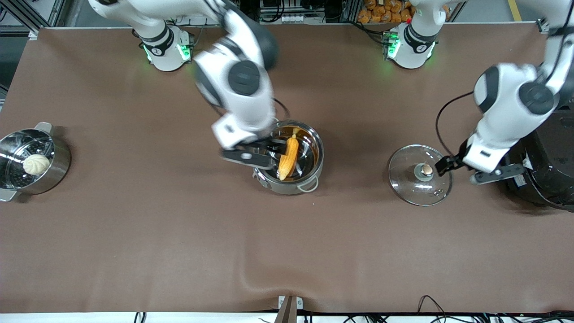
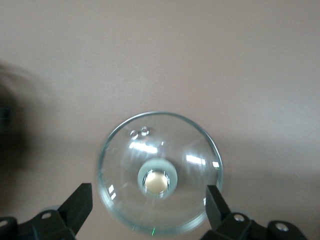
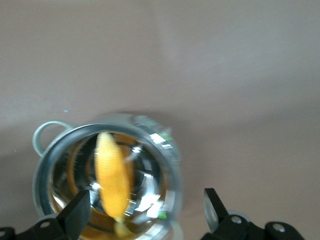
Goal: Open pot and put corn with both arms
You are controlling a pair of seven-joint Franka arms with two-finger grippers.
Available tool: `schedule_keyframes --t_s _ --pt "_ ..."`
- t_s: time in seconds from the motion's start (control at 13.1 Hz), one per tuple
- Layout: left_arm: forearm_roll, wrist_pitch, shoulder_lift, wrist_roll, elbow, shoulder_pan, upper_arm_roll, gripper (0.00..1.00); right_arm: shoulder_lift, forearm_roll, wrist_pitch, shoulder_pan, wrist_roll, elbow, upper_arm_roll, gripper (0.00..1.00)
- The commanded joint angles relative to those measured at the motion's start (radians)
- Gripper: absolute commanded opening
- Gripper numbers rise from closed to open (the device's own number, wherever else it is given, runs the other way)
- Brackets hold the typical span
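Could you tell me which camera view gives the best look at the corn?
The front view: the corn shows sharp and whole, lying inside the open pot with the right gripper open beside it. The right wrist view shows it blurred, looking down into the pot. The left wrist view shows only the lid, no corn.
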Motion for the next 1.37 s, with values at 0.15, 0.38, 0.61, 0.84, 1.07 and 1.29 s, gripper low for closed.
schedule_keyframes --t_s 0.15,0.38,0.61,0.84,1.07,1.29 --pt "0.020 -0.399 0.024 0.086 0.323 -0.001 -0.043 1.00 -0.281 0.034 -0.210 -0.238 -0.314 -0.103 0.015 1.00" --pt "0.016 -0.437 0.001 0.086 0.366 0.001 -0.052 1.00 -0.384 0.046 -0.280 -0.427 -0.548 -0.109 0.012 1.00" --pt "0.011 -0.480 -0.001 0.086 0.416 0.001 -0.061 1.00 -0.454 0.044 -0.275 -0.507 -0.769 -0.176 -0.069 1.00" --pt "0.008 -0.508 -0.039 0.074 0.415 0.002 -0.076 1.00 -0.475 0.031 -0.272 -0.515 -0.917 -0.182 -0.184 1.00" --pt "0.010 -0.534 -0.050 0.076 0.416 0.004 -0.084 1.00 -0.511 0.026 -0.240 -0.515 -0.940 -0.271 -0.204 1.00" --pt "0.008 -0.565 -0.062 0.077 0.415 0.002 -0.083 1.00 -0.521 0.032 -0.229 -0.510 -0.934 -0.285 -0.204 1.00"
